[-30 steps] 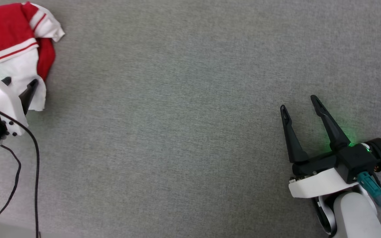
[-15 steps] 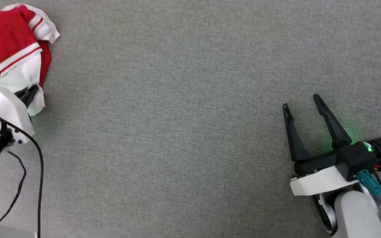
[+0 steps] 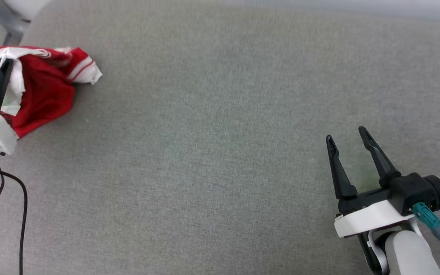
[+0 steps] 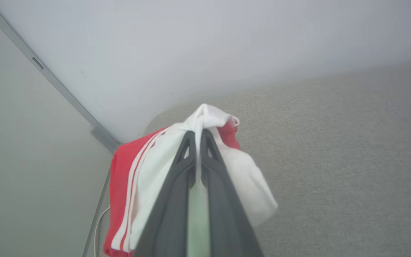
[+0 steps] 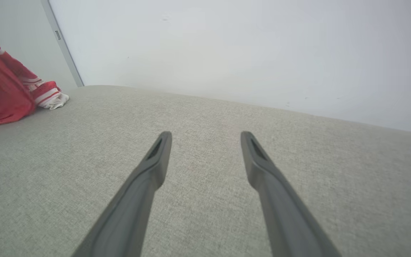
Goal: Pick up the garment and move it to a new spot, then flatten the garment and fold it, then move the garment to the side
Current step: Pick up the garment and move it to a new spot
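Observation:
The garment [image 3: 48,91], a red shirt with white sleeves and striped trim, hangs bunched at the far left of the grey cloth surface, partly lifted. My left gripper [image 3: 6,67] is shut on its white cloth; in the left wrist view the two dark fingers [image 4: 187,157] pinch the white fold of the garment [image 4: 155,167]. Its print is hidden in the folds. My right gripper [image 3: 346,135] hovers open at the lower right with nothing between its fingers. The right wrist view shows my right gripper [image 5: 205,137] over bare cloth and the garment [image 5: 2,92] far to the left.
The grey cloth surface [image 3: 212,145] spreads wide between the two arms. A pale wall [image 5: 227,46] runs along its far edge, with a grey metal post [image 3: 10,26] at the far left corner. A black cable [image 3: 17,206] hangs from my left arm.
My left gripper has shut on the garment's white cloth and raised it, so the shirt now hangs bunched. The head camera has shifted. My right gripper stays open.

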You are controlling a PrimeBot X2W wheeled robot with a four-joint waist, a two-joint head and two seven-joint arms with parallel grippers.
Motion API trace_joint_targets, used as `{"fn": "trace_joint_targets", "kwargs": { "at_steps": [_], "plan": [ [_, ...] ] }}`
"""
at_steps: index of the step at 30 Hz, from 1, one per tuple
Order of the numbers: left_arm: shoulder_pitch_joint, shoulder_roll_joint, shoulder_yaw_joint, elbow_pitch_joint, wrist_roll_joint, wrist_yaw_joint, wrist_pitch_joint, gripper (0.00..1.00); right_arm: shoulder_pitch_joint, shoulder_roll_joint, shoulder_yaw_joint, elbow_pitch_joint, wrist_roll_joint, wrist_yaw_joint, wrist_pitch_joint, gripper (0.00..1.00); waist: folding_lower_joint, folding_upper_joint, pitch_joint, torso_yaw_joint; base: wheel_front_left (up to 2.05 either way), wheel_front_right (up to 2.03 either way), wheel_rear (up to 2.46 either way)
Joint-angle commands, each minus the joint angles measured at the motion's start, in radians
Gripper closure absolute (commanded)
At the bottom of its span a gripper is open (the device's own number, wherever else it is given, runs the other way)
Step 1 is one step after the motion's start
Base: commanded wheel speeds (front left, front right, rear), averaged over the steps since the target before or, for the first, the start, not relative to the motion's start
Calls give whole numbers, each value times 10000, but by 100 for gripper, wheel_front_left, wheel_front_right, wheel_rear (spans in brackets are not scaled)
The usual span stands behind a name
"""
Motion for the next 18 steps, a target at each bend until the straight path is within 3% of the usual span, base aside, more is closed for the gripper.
{"fn": "trace_joint_targets", "kwargs": {
  "at_steps": [1, 11, 18],
  "plan": [
    [-68, 21, 9, -222, -4, 41, 44, 100, 129, -13, -18, 31, 91, -14, -17, 0, 0, 0, -582, -135, 0, 0, 0],
    [-429, -62, -245, -3018, -28, 716, 1440, 100, 368, -9, -102, 167, 814, -14, -17, 0, 0, 0, -1707, -792, 0, 0, 0],
    [-871, -728, -580, -4921, 9, 1372, 2442, 100, 324, -5, -329, 126, 1089, -12, -17, 0, 0, 0, -1976, -1666, 0, 0, 0]
  ]
}}
